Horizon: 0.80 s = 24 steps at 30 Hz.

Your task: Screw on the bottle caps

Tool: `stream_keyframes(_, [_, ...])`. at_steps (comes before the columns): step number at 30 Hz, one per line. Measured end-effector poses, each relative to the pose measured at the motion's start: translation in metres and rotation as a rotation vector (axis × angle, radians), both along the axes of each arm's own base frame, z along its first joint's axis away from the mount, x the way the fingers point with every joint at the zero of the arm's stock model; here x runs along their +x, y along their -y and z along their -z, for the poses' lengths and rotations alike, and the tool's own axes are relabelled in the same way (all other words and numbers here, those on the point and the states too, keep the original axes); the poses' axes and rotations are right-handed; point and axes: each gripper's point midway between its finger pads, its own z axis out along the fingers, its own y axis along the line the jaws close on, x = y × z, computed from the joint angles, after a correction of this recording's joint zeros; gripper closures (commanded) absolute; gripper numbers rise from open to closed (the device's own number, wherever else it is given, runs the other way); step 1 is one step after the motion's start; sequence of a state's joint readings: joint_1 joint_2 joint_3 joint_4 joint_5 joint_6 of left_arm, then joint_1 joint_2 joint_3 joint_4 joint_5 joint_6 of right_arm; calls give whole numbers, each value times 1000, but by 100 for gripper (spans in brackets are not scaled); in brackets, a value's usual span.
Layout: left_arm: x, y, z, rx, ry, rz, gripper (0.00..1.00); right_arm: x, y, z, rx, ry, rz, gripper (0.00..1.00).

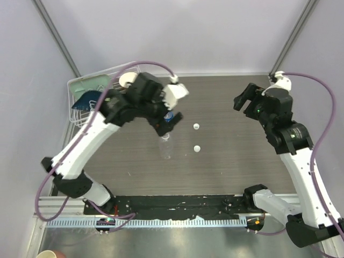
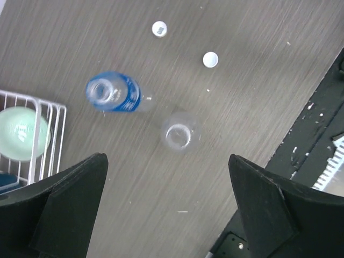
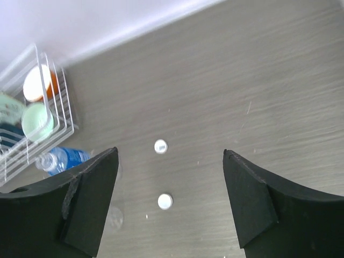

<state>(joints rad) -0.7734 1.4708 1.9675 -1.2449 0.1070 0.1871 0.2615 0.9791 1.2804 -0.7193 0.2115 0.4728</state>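
Closest to my bases, on the dark table point(image 1: 231, 161), stands the plain bottle point(image 1: 166, 146). It is upright and its mouth is open, as my left wrist camera shows from above. To its right, a little apart from it, the nearer cap point(image 1: 197, 149) lies on the table. The farther cap point(image 1: 196, 127) lies just behind the first one, and the two caps do not touch each other or any bottle.

Just behind the plain bottle is the blue-labelled bottle point(image 1: 169, 116), also with its mouth open. My left gripper point(image 1: 169, 121) hangs over it. The fingers point(image 2: 70, 209) are spread wide and there is nothing between them. In the left wrist view both bottles are seen below, in front of the fingertips, not between them.

My right gripper point(image 1: 244, 102) is on the right side of the table, well apart from the bottles and the caps. Its fingers point(image 3: 258, 199) are also spread wide and hold nothing.

At the far left corner is a wire basket point(image 1: 75, 115). A green bowl point(image 3: 37, 121) and a cream bowl point(image 3: 36, 81) are in it. There is also something blue in the basket, but I cannot tell what it is.
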Motion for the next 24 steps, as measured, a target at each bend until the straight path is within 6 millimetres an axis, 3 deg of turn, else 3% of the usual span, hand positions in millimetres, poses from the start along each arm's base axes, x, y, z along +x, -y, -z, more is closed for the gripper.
stream_keyframes(4, [7,54,38,115,-7,79,0,-18,25,-44,-9,109,106,27])
stream_keyframes(5, [11,64,50,141,-16,90,0,-24,32,-51,-10,130,134,32])
stream_keyframes(9, [26,98,95,207,-56,115,4,-53,59,-74,0,205,257,35])
stream_keyframes(15, [40,134,159,272,-96,124,19,-86,81,-86,17,261,339,35])
stream_keyframes(20, [49,149,229,356,-151,114,38,-87,81,-79,14,236,341,35])
stream_keyframes(24, [47,149,264,409,-195,113,41,-83,75,-62,20,193,323,37])
